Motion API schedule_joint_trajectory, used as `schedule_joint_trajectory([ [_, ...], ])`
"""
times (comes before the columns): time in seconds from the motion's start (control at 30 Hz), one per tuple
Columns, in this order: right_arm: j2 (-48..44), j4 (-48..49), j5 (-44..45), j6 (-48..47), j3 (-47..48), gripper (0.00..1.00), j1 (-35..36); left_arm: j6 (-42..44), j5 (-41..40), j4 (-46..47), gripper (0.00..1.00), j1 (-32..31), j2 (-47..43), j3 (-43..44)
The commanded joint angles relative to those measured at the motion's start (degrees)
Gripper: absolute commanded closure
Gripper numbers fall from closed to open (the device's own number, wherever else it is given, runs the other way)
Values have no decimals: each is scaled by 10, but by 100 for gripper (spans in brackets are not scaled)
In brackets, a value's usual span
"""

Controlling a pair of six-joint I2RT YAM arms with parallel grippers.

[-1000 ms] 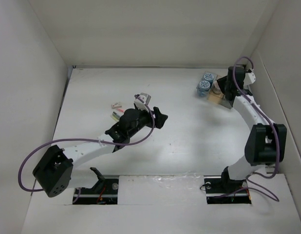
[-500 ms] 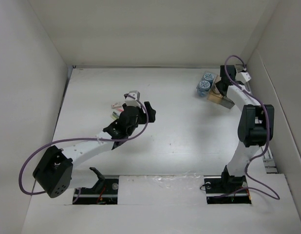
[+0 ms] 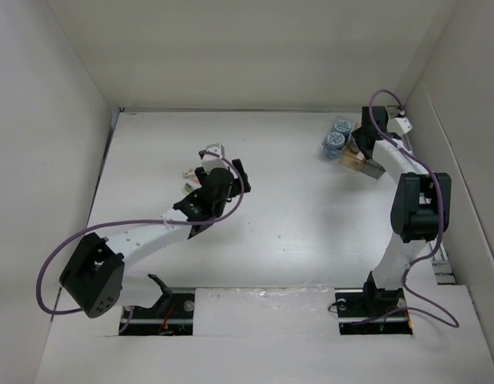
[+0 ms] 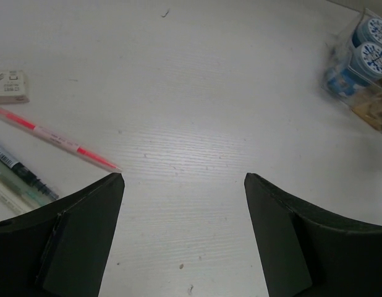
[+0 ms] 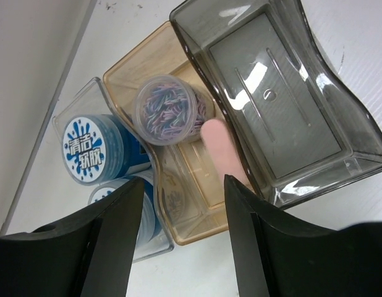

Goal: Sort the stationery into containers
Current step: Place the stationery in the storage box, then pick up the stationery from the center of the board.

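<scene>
Right tool (image 5: 182, 183): jaws newly spread, pink piece released into tan bin (image 5: 126, 68). Left tool (image 4: 183, 178): spread, empty, nearing pens (image 4: 55, 139).

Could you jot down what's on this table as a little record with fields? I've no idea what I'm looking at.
left pincer: open, empty, over the table near the pens
right pincer: open, empty, above the tan bin
clear bin: two blue rolls
tan bin: lavender cylinder, pink piece
dark grey bin: nothing inside
loose on table: pink-red pen, green pen, small white box
</scene>
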Motion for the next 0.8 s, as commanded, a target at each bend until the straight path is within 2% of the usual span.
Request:
schedule_joint_trajectory([
  [0.0, -62, 0, -13, 5, -4, 39, 9, -26, -59, -26, 23, -1, 15, 36],
  [0.13, -143, 16, -34, 11, -48, 39, 32, -77, -99, -74, 27, 4, 53, 65],
  [0.2, -181, 40, -58, 11, -94, 44, 63, -121, -106, -100, 32, 28, 74, 79],
  [0.23, -220, 52, -69, 11, -114, 50, 73, -138, -106, -109, 33, 36, 82, 87],
  [0.27, -237, 66, -82, 11, -134, 76, 84, -157, -100, -127, 35, 47, 97, 93],
  [0.33, -280, 83, -118, 16, -182, 100, 118, -203, -72, -171, 37, 90, 126, 123],
  [0.43, -306, 90, -118, 16, -222, 100, 165, -233, -49, -215, 39, 139, 158, 160],
  [0.57, -350, 96, -142, 16, -264, 100, 208, -238, -19, -203, 40, 184, 169, 167],
  [0.7, -374, 96, -169, 11, -287, 76, 227, -269, -15, -191, 40, 236, 164, 160],
  [0.73, -374, 102, -177, 11, -292, 64, 235, -274, -15, -191, 40, 246, 177, 160],
  [0.77, -382, 107, -177, 11, -292, 58, 240, -274, -15, -191, 40, 263, 183, 160],
])
